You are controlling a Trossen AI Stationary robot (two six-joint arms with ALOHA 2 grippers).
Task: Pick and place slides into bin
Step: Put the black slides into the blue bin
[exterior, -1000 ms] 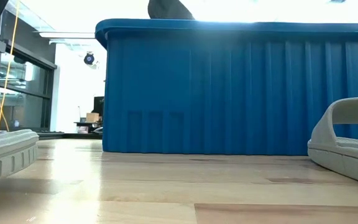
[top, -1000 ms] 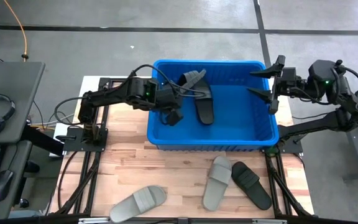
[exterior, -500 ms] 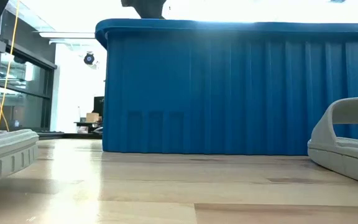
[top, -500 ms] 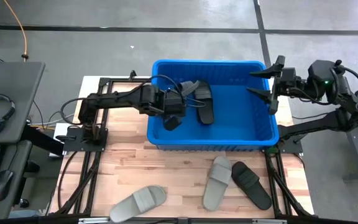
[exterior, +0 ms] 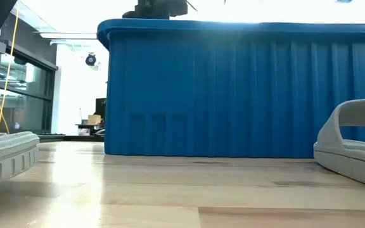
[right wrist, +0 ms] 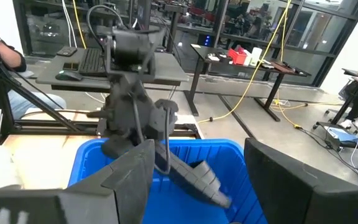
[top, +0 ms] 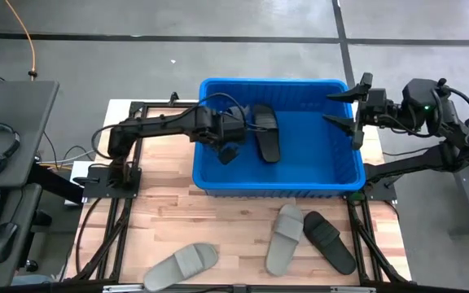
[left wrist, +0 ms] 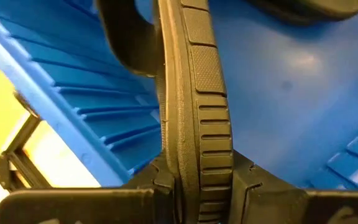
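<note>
Over bin interior: left gripper (top: pixel 236 134) clamped on the edge of a dark slide (left wrist: pixel 194 112), hanging above the bin (top: pixel 218 185) floor, left half of the tub.
Change: over the last second the left arm has lowered that slide, mostly straight down, beside the black slide (top: pixel 265 135) already lying in the bin; grip unchanged.
Meaning: looks like the transport is nearly done, release probably next; slide not yet dropped.
Right gripper (top: pixel 348 104): fingers spread wide, holding nothing, parked over the bin's right rim, no movement.
Left on table: three slides in front of the bin, namely grey one (top: pixel 182 264) front-left, grey one (top: pixel 283 237) and black one (top: pixel 329 241) side by side front-right.
Low view: bin wall (exterior: pixel 246 88) blocks contents; only the top of the left arm shows above the rim.
Progress: one slide in, one in hand, three to go.
</note>
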